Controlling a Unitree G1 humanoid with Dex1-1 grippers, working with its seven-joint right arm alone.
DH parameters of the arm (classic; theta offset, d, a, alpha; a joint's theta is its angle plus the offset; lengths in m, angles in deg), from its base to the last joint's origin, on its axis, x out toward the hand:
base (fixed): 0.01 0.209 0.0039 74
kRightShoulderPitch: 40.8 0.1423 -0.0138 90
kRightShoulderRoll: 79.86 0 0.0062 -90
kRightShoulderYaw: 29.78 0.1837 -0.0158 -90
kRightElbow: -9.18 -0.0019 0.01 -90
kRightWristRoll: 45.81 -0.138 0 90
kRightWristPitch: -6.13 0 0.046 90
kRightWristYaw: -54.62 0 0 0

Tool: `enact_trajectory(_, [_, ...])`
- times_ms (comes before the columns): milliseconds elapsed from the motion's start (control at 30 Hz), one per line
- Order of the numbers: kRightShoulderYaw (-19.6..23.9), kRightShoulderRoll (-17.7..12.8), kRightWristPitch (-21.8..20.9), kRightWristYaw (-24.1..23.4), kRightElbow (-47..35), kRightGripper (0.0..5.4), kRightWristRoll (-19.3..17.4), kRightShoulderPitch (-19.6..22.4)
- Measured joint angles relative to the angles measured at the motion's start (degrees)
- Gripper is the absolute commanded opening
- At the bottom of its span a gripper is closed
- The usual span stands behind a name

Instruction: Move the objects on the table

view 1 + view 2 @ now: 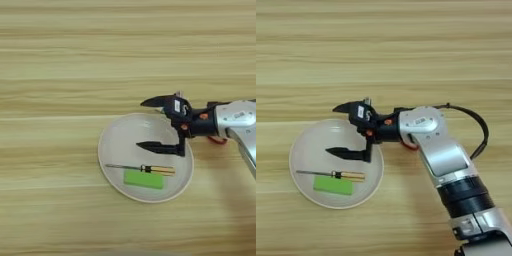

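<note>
1. On the counter (pixel 60 60), a broad tan wood-grain surface, sat a round, pale plate (pixel 112 145), shallow, with a low raised rim.
2. Right arm (pixel 443 155) entered from the lower right and ran up and leftward; silver forearm segments, a black band lower on the arm, and a black cable (pixel 478 130) looping out behind the wrist.
3. Tool (pixel 150 125) was wide open. Its two black fingers pointed left and were spread far apart, with nothing between them and nothing gripped.
4. Upper finger (pixel 156 102) reached just past the far rim of the plate; lower finger (pixel 157 147) hung over the plate's middle. Whether either finger touched the plate could not be told.
5. Screwdriver (pixel 142 169) lay inside the plate, just beneath the tool's lower finger on the side nearer the camera, and apart from it. Thin metal shaft pointed left; yellow-and-black handle lay to the right, roughly under the finger's base.
6. Green block (pixel 144 179) lay flat in the plate, directly beyond the screwdriver from the tool, close to the plate's near rim. Its long side ran almost parallel to the screwdriver. The two lay just beside each other; contact could not be confirmed.
7. Both objects lay on the half of the plate farther from the tool's upper finger.
</note>
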Motion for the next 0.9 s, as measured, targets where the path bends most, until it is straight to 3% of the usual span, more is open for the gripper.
enact_trajectory(900, [-5.0,0.0,-0.4,2.8,7.1,5.37,2.6,-1.2])
